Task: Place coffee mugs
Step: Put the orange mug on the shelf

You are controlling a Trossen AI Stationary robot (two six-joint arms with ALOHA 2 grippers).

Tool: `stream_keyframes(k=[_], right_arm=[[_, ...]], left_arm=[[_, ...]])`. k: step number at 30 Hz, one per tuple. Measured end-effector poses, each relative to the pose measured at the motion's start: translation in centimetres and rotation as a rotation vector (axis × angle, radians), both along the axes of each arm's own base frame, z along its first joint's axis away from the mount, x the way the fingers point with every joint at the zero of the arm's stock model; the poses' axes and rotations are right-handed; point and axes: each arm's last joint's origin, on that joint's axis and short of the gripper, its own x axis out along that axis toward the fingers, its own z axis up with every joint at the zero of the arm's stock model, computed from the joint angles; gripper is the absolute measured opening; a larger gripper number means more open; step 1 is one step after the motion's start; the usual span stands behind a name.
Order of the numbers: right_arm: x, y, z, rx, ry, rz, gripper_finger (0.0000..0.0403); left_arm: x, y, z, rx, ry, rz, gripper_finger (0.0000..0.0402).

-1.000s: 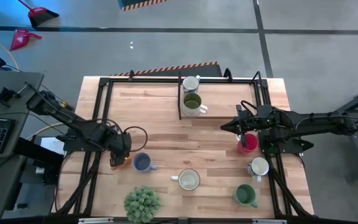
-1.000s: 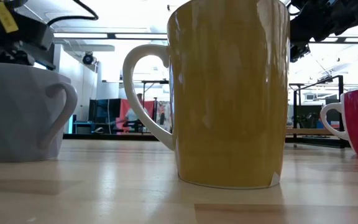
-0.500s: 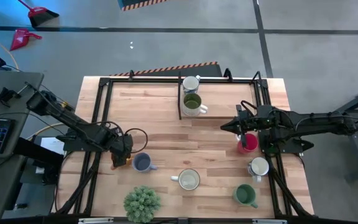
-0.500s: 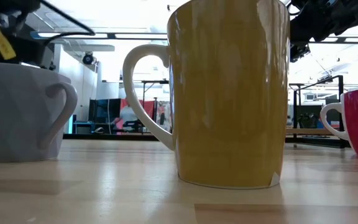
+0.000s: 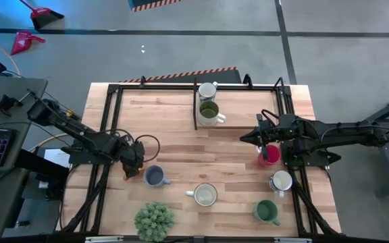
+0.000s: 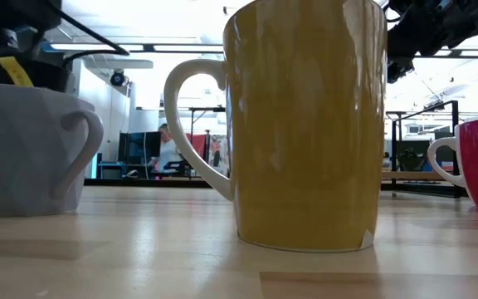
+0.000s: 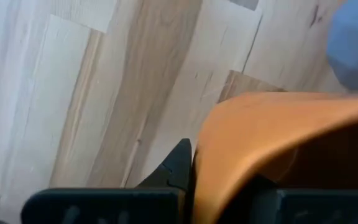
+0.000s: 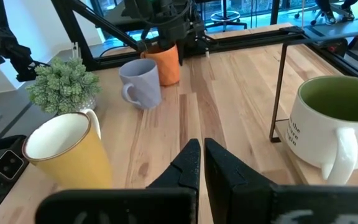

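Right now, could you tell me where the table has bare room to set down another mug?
The wide bare patch lies between the olive mug and the blue-grey mug. The near edge is crowded: plant, cream mug, dark green mug, white mug. The left gripper grips an orange mug.

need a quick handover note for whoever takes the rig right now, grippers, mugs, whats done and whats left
Left gripper: shut on the orange mug, at the table's left side beside the blue-grey mug.
Right gripper: shut, empty, hovering mid-right by the magenta mug.
Mugs: a white mug and an olive green mug sit on the raised rack at the back centre. Loose on the table: the cream mug front centre, a second white mug and the dark green mug front right. The potted plant stands front left.
Done: two mugs apparently placed. Left: the orange mug in hand, then the other five.
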Motion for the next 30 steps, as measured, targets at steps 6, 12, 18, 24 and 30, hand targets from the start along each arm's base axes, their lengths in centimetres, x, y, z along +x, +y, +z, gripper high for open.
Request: stream_keyframes(k=[6,12,18,24,30], right_arm=[[0.0,0.0,-0.1,0.004,0.012,0.0,0.0],[-0.1,0.0,-0.2,0.008,0.018,-0.002,0.0],[-0.1,0.0,-0.2,-0.064,0.014,0.021,0.0],[-0.1,-0.1,-0.1,-0.131,0.008,0.01,0.0],[-0.6,-0.1,0.4,-0.17,-0.034,-0.008,0.0]], left_arm=[[0.3,1.0,0.9,0.034,-0.021,-0.069,0.0008],[1.4,3.7,4.4,0.174,-0.058,-0.043,0.0007],[4.4,7.1,9.0,0.282,-0.313,0.007,0.0007],[7.5,9.9,14.0,0.417,-0.757,-0.069,0.0007],[10.1,12.2,16.3,0.432,-0.897,-0.092,0.0007]])
